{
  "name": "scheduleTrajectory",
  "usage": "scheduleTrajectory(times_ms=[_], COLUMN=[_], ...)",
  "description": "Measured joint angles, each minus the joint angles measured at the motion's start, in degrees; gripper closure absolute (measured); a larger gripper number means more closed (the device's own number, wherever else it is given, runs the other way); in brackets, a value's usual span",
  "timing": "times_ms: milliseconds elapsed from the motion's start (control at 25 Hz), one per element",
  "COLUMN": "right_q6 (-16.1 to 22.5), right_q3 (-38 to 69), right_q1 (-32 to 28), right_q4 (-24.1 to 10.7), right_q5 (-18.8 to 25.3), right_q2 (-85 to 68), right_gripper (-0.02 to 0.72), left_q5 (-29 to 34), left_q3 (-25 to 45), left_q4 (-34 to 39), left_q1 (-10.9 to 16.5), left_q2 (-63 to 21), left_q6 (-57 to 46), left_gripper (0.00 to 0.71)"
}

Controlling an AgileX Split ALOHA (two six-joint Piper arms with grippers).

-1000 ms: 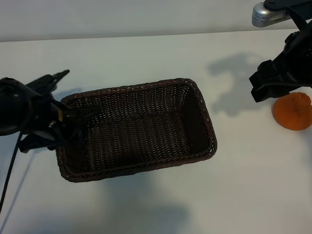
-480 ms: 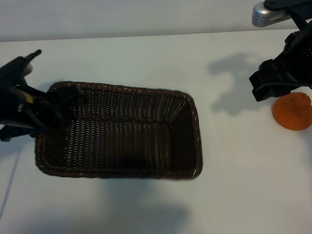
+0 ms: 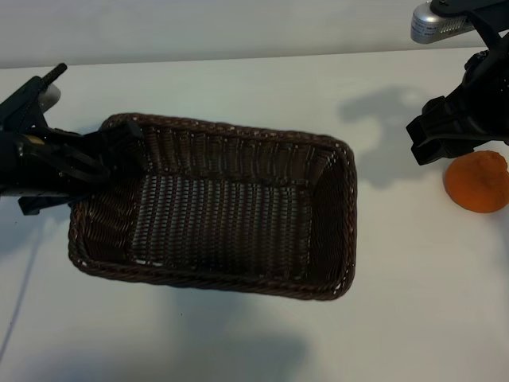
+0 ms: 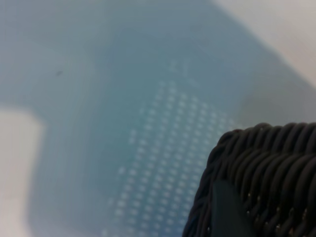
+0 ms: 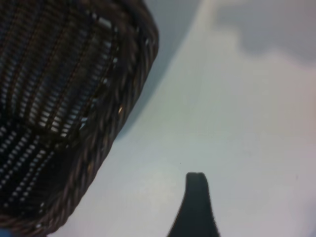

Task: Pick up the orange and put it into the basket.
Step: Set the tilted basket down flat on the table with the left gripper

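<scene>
The dark brown wicker basket [image 3: 238, 132] is held up over the middle of the white table. My left gripper [image 3: 121, 148] is shut on its left rim, one finger [image 4: 225, 212] inside the woven wall [image 4: 269, 148]. The orange [image 3: 477, 185] rests on the table at the far right, well clear of the basket. My right gripper [image 3: 433, 140] hangs just above and left of the orange, open and holding nothing. Its wrist view shows one bare finger [image 5: 196, 197] over the table and a corner of the basket [image 5: 114, 113]; the orange is out of that view.
A silver camera housing [image 3: 436, 24] sticks out above the right arm. The table's far edge runs along the back, behind the basket. Bare white table lies between the basket and the orange and along the front.
The left gripper has lifted and turned the basket: it swung left, then came back to the right, now held with its right end lower. The right arm and the orange stayed put.
</scene>
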Motion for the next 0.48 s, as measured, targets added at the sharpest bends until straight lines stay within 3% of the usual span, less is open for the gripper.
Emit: scheduleTrajectory(times_ms=[240,480], right_q6=[-0.1,-0.1], right_q3=[0.0,0.0], right_q1=[0.0,0.0], right_q4=[0.0,0.0], right_q5=[0.0,0.0], right_q2=[0.0,0.0], right_gripper=[0.148,0.149], left_q5=[-4.5,-2.5], left_q3=[-0.5,-9.2], left_q4=[-5.4,-7.5], left_q1=[0.0,0.1], left_q2=[2.2,9.8], left_q6=[2.9,6.4], left_gripper=[0.307,0.307])
